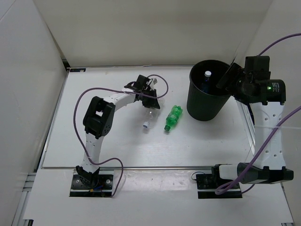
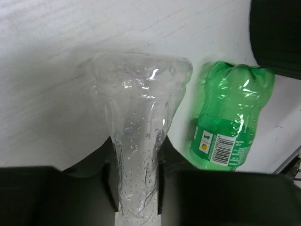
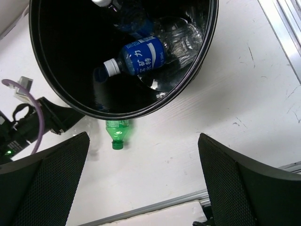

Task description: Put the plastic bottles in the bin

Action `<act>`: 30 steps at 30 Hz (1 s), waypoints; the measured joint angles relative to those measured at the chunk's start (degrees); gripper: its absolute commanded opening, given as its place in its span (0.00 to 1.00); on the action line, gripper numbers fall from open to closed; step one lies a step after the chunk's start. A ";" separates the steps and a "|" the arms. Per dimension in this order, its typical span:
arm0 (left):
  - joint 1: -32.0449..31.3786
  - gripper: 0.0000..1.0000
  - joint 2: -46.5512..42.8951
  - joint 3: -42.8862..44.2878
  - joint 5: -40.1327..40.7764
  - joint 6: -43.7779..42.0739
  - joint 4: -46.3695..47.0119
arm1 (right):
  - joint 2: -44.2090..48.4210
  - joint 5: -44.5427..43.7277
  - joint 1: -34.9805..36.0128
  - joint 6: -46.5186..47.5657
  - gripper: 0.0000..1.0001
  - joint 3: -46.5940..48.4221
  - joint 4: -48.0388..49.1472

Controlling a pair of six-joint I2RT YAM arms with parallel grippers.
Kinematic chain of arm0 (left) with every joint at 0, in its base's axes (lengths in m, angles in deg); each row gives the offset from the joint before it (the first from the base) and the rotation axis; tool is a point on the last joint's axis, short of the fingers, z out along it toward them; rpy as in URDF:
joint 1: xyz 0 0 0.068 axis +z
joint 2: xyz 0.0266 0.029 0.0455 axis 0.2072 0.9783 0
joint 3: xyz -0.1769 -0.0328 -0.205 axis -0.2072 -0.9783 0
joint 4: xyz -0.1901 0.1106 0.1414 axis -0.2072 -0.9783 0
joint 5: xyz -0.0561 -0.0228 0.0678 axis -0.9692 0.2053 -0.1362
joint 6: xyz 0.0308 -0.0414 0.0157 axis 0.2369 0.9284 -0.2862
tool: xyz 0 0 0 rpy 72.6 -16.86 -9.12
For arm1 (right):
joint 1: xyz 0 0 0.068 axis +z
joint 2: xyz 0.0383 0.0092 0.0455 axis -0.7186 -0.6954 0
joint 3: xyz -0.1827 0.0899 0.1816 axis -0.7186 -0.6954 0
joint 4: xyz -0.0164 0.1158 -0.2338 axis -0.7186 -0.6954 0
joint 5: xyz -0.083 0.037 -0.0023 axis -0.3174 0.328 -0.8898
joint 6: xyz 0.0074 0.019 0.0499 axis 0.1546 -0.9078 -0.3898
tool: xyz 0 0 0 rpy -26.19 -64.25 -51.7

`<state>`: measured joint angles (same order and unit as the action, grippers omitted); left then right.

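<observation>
A plain clear bottle lies on the white table, pinched at its middle between the fingers of my left gripper, which is shut on it. From above, this clear bottle points its cap toward the near edge, below the left gripper. A green bottle lies just right of it, apart from it. The black bin stands at the back right, and in the right wrist view the bin holds two blue-labelled bottles. My right gripper hangs open over the bin's right rim, holding nothing.
White walls close off the back and both sides of the table. A metal rail runs along the near edge. The left arm's purple cable loops beside its wrist.
</observation>
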<state>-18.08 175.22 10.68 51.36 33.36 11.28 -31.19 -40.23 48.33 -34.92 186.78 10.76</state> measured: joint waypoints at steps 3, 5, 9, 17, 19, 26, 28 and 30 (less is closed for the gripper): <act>0.63 0.11 0.07 5.01 0.09 2.10 -2.32 | 0.00 -0.44 0.00 0.00 1.00 -0.11 -0.02; 1.38 0.12 0.07 11.02 0.48 4.17 -2.97 | 0.09 -1.05 0.00 -0.13 1.00 -0.11 -0.02; 2.69 0.18 0.15 29.62 3.10 5.79 -3.45 | 0.68 -2.29 0.00 -0.63 1.00 -0.48 -0.20; 2.05 0.26 -2.19 53.46 5.88 10.67 17.94 | 3.48 -6.45 0.00 -2.58 1.00 -0.48 -2.03; 0.24 0.28 -1.60 54.12 6.01 11.96 22.67 | 3.58 -8.02 0.00 -2.84 1.00 0.92 -2.93; -9.14 0.28 10.16 54.55 8.17 15.74 32.92 | 3.85 -10.58 0.00 -3.39 1.00 12.76 -3.43; -10.80 0.31 13.64 54.27 8.79 16.81 33.20 | 4.76 -10.49 0.00 -3.02 1.00 14.91 -3.02; -11.87 0.35 16.06 52.89 9.53 17.66 33.38 | 6.54 -10.49 0.00 -2.40 1.00 15.28 -2.99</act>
<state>-29.95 191.29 63.58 60.89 51.02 44.65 -24.66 -50.72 48.33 -37.32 202.06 7.76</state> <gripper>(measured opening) 0.528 0.998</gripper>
